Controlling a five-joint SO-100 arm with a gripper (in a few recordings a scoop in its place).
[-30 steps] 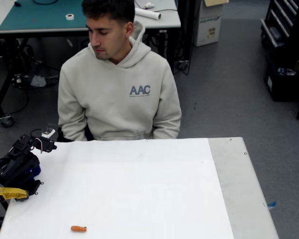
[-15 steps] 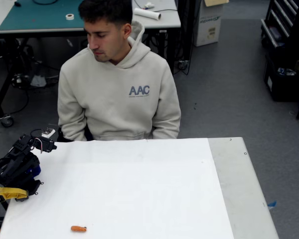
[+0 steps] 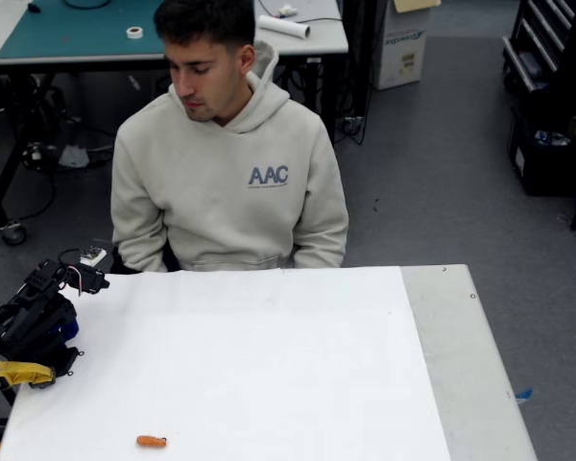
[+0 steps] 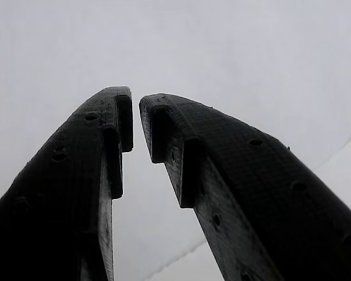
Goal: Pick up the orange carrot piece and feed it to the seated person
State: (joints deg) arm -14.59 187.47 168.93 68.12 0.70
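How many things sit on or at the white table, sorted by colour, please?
Orange: 1, the carrot piece
Black: 1, the robot arm with its tool
Yellow: 1, the clamp handle
Total: 3

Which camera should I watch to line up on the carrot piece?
The fixed view: the orange carrot piece lies in full sight near the white table's front edge, well apart from the folded arm at left. The wrist view gives just the gripper, nearly shut, over white surface.

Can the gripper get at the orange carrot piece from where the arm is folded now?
Probably yes: the orange carrot piece lies alone on the white table, nothing between it and the gripper.
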